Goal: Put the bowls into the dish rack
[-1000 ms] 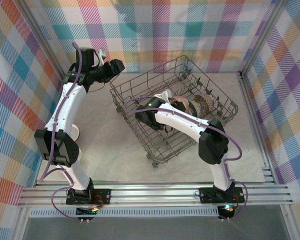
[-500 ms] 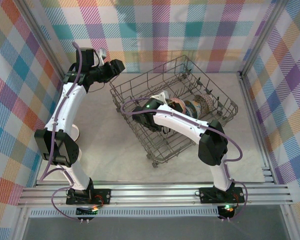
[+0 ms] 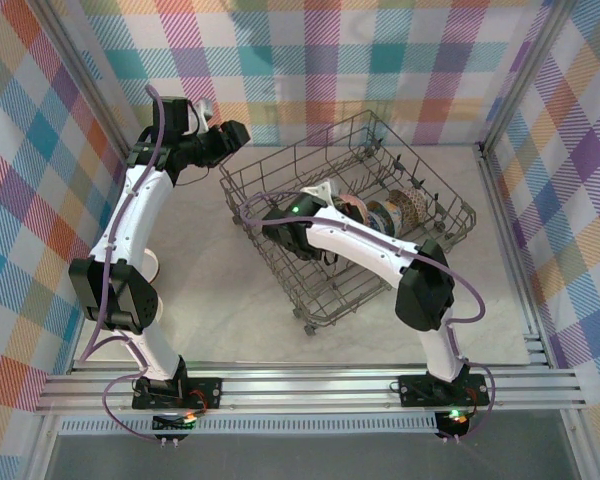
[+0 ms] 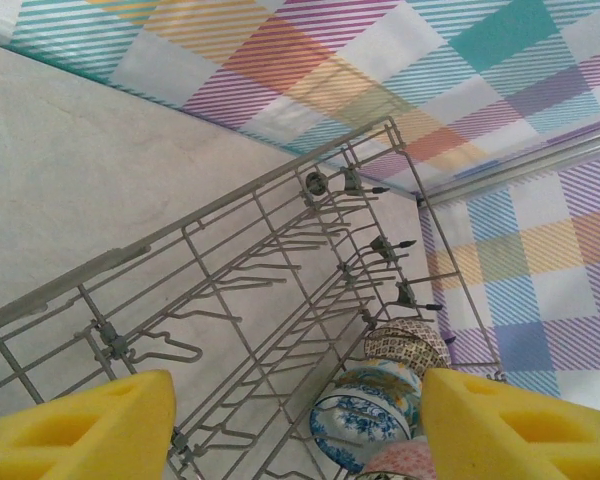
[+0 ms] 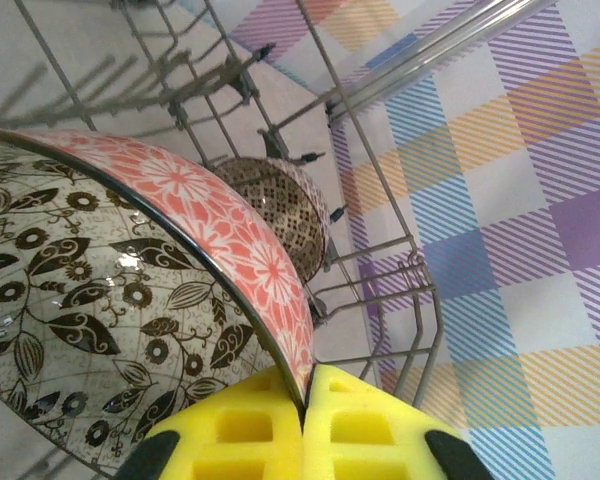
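Note:
The grey wire dish rack (image 3: 290, 148) stands at an angle in the middle of the table. Three bowls stand on edge in a row in its right half: brown-patterned (image 3: 416, 205), floral (image 4: 385, 380) and blue-and-white (image 4: 352, 420). My right gripper (image 3: 332, 200) is inside the rack, shut on the rim of a bowl that is red-floral outside (image 5: 220, 215) and brown-leaf inside, just left of that row. The right gripper (image 5: 306, 385) pinches the rim between its yellow pads. My left gripper (image 4: 298, 385) hangs open above the rack's back-left corner, holding nothing.
A white round edge (image 3: 152, 268) peeks out behind the left arm's elbow on the table's left side. Plaid walls close in the back and both sides. An aluminium rail (image 3: 310, 385) runs along the near edge. Upright tines (image 4: 280, 285) line the rack floor.
The right gripper has shifted slightly left and toward the back inside the rack, carrying the red-floral bowl with it. The left arm has stayed put.

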Available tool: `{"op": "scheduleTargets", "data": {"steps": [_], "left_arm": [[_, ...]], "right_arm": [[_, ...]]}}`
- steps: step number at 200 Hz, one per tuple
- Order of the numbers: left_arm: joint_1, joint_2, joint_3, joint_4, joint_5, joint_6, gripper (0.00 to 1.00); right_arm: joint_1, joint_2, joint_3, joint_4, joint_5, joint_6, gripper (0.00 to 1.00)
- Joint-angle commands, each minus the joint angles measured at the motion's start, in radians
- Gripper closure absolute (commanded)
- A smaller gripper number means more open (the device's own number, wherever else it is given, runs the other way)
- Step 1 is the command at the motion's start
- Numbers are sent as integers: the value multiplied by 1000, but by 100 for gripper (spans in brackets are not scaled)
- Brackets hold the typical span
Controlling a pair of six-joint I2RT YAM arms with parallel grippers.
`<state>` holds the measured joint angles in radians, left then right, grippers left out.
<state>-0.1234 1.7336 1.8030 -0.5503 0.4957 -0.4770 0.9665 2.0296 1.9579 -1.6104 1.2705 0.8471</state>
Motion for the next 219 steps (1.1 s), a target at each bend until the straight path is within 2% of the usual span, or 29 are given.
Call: {"op": "scheduleTargets", "data": {"steps": [1,23,33,51,70,82,106,127,153,191,219], "left_arm": [[8,-67,21,-26,-14,38,33],[8,-115,23,-62,-78,99,32],[7,-146,16,-81,-110,132,32],[8,-206,-15,-125,-171,175,31],[8,-266,-68,-181,-215,211,33],[8,-294,-103,-242,-250,225,36],[8,-338,-212,-349,-296,230,46],[8,-365,-316,-426,-280,209,53],[7,-422,-457,-444,-250,158,64],[-24,-467,-630,-455,-225,98,69],[-129,-449,-735,-348,-219,25,70]], "right_arm": [[-22,-29,139,-172,66,-43,100],[-70,-32,224,-154,52,-125,100],[-90,-47,228,-83,39,-214,100],[-129,-105,158,143,-12,-412,100],[-186,-221,-6,489,-136,-635,100],[-223,-264,-66,607,-215,-711,100],[-284,-249,-15,639,-278,-790,100],[-327,-247,8,698,-351,-853,100],[-361,-235,23,731,-388,-909,100],[-392,-228,21,764,-422,-937,100],[-415,-233,38,761,-460,-974,100]]}}
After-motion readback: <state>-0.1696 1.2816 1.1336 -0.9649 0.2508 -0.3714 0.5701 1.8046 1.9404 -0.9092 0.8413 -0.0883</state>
